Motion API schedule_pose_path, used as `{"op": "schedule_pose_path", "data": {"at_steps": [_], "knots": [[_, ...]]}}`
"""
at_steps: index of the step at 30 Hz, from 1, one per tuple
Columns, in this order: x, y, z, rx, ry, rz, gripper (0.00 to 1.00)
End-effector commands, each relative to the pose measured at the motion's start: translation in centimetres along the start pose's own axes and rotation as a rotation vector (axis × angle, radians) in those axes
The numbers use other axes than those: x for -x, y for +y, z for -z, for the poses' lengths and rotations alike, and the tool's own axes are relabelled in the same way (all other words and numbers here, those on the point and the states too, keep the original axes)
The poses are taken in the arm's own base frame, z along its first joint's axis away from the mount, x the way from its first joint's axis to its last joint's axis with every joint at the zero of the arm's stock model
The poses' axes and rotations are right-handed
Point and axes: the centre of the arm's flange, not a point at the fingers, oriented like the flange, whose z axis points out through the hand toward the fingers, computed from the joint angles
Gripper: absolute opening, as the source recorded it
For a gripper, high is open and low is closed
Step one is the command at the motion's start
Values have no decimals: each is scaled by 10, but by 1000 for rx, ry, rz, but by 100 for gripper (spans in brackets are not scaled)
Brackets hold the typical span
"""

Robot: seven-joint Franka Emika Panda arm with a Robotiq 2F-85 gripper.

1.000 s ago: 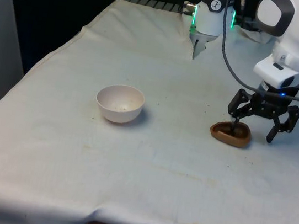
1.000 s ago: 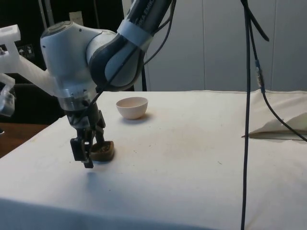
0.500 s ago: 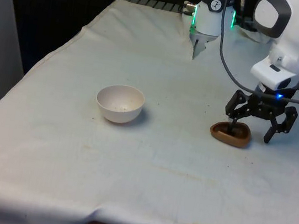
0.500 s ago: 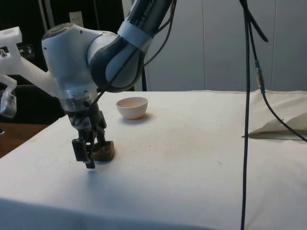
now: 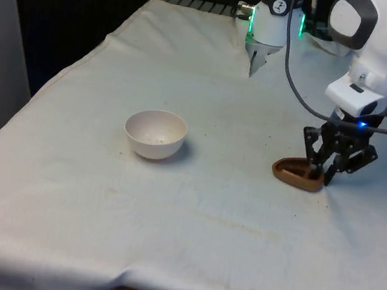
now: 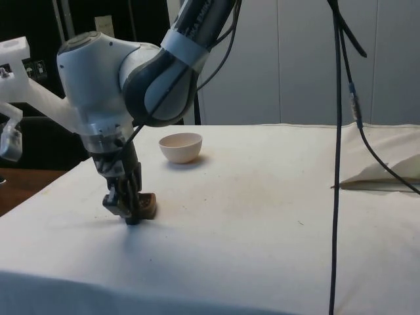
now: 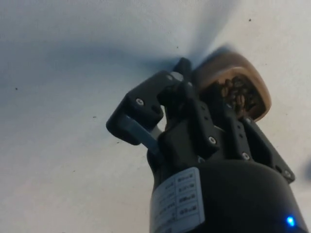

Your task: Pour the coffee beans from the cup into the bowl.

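Table under white cloth (image 5: 190, 217) | white robot arm's black two-finger gripper (image 5: 321, 179), spread a second ago, now pinching rim of small brown bean-filled cup (image 5: 294, 174) near the front view's right edge: grasp made, lifting next | pale round bowl (image 5: 155, 133) mid-table, well apart

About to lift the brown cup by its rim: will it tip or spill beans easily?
The brown cup looks rigid, so the gripper pinching one wall should probably hold. It seems shallow and low, so likely light. The coffee beans sit loose near the rim, so even a slight tilt on the way to the bowl may scatter some.
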Motion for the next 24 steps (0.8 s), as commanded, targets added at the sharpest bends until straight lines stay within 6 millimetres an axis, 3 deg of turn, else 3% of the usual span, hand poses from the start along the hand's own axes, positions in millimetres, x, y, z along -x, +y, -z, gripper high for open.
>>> {"op": "schedule_pose_path", "data": {"at_steps": [1,4,24], "knots": [[-1,2,-2,0,5,0,15],[-1,2,-1,2,5,1,3],[-1,2,4,6,0,-4,3]]}}
